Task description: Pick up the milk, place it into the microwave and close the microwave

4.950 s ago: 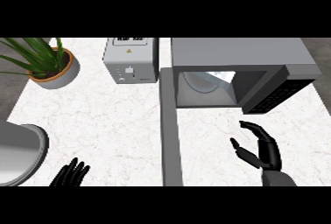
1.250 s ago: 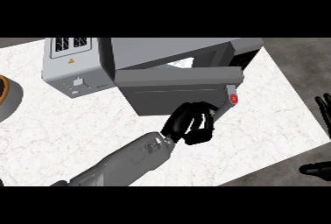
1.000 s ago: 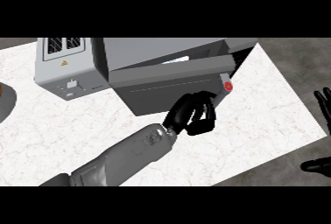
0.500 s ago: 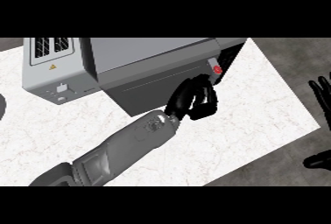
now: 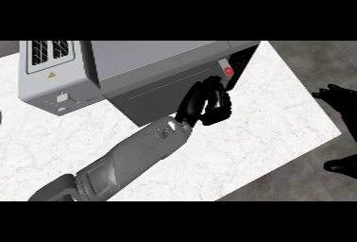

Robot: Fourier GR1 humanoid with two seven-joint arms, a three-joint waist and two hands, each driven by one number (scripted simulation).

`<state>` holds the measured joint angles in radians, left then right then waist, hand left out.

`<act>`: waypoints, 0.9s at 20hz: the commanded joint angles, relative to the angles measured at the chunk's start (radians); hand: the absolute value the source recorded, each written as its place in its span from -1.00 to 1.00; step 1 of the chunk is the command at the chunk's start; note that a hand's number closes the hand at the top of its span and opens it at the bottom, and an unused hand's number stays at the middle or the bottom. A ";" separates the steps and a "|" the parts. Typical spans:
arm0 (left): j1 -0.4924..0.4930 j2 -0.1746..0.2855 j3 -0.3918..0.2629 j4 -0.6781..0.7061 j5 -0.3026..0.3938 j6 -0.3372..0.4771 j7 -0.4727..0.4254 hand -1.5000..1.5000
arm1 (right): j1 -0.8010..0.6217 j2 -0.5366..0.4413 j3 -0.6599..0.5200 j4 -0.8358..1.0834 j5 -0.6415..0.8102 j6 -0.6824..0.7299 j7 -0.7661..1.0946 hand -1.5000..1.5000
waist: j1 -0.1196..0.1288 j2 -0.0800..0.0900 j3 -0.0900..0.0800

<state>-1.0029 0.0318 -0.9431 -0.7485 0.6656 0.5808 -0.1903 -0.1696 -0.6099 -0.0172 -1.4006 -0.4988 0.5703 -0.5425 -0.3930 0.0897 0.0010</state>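
The grey microwave (image 5: 157, 56) stands at the back of the white counter. Its door (image 5: 157, 92) is swung almost shut. My left hand (image 5: 206, 103) lies against the door's front near its right end, fingers curled and holding nothing. The left forearm (image 5: 132, 153) runs in from the lower left. At the view's right edge, off the counter, my right hand (image 5: 340, 98) shows with relaxed fingers. No milk is visible; the microwave's inside is hidden.
A grey toaster-like box (image 5: 52, 71) stands against the microwave's left side. The counter's right edge (image 5: 307, 94) runs diagonally, with dark floor beyond it.
The microwave door has swung from half open to nearly shut with my left hand pressed on it. The hand followed the door up and to the right.
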 commanded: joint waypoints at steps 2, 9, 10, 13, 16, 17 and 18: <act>-0.110 -0.030 0.017 -0.006 0.010 -0.007 -0.023 1.00 | -0.038 -0.034 0.069 -0.075 0.022 0.133 -0.031 1.00 | -0.016 -0.010 0.002; -0.110 -0.030 0.002 0.004 0.037 0.019 -0.037 1.00 | -0.062 -0.047 0.126 -0.182 0.012 0.153 0.012 1.00 | -0.050 -0.014 0.003; -0.111 -0.030 0.005 0.009 0.040 0.018 -0.042 1.00 | -0.061 -0.054 0.125 -0.189 0.006 0.156 0.017 1.00 | -0.052 -0.013 0.003; -0.110 -0.029 0.005 0.000 0.057 0.028 -0.049 1.00 | -0.070 -0.050 0.147 -0.223 -0.004 0.151 0.040 1.00 | -0.053 -0.011 0.002; -0.115 -0.029 0.003 0.004 0.063 0.048 -0.050 1.00 | -0.065 -0.050 0.163 -0.253 -0.014 0.149 0.058 1.00 | -0.066 -0.015 0.003; -0.106 -0.029 -0.004 0.006 0.064 0.049 -0.057 1.00 | -0.064 -0.049 0.167 -0.262 -0.014 0.147 0.060 1.00 | -0.067 -0.012 0.003; -0.109 -0.029 -0.005 0.003 0.068 0.058 -0.055 1.00 | -0.059 -0.051 0.168 -0.269 -0.016 0.145 0.064 1.00 | -0.073 -0.016 0.004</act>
<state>-0.9879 0.0556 -0.9664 -0.7485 0.7374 0.6565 -0.2349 -0.2301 -0.6613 0.1336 -1.6448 -0.5087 0.6583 -0.4421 -0.4361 0.0752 0.0037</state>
